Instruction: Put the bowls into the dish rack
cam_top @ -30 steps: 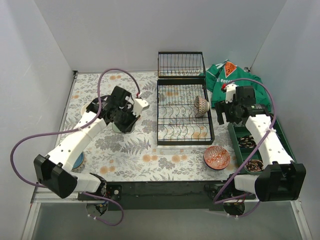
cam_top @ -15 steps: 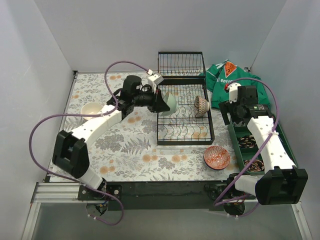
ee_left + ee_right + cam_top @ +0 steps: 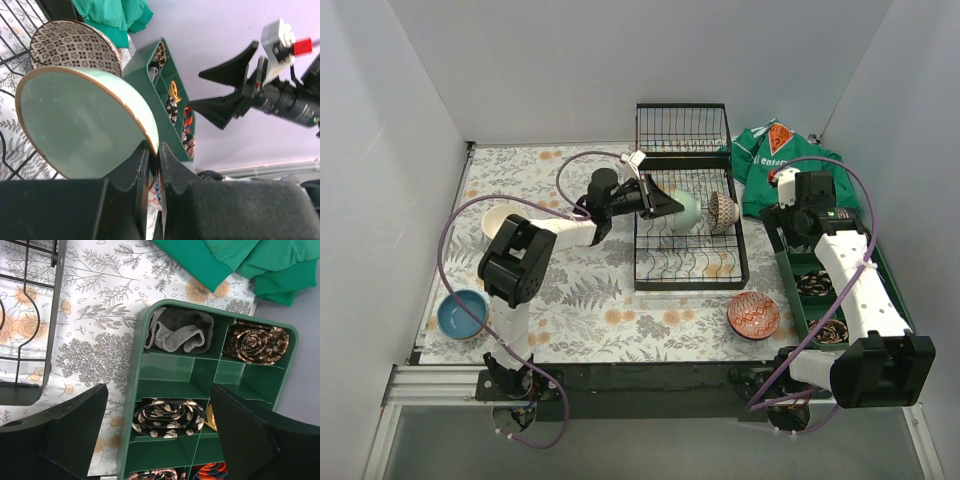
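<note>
Top external: patterned bowl stands in the dish rack, with the mint bowl just left of it, clamped by the left gripper. Still unloaded: red bowl, cream bowl, blue bowl. The right gripper is spread apart, empty.

Robot lab test cell: plain white panels box in a small floral-covered table, with the cabled left arm and right arm bolted at its edge.

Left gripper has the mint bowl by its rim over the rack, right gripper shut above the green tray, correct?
No: the right gripper is open above the green tray, as the right wrist view shows. The left gripper does pinch the mint bowl by its rim over the dish rack.
</note>
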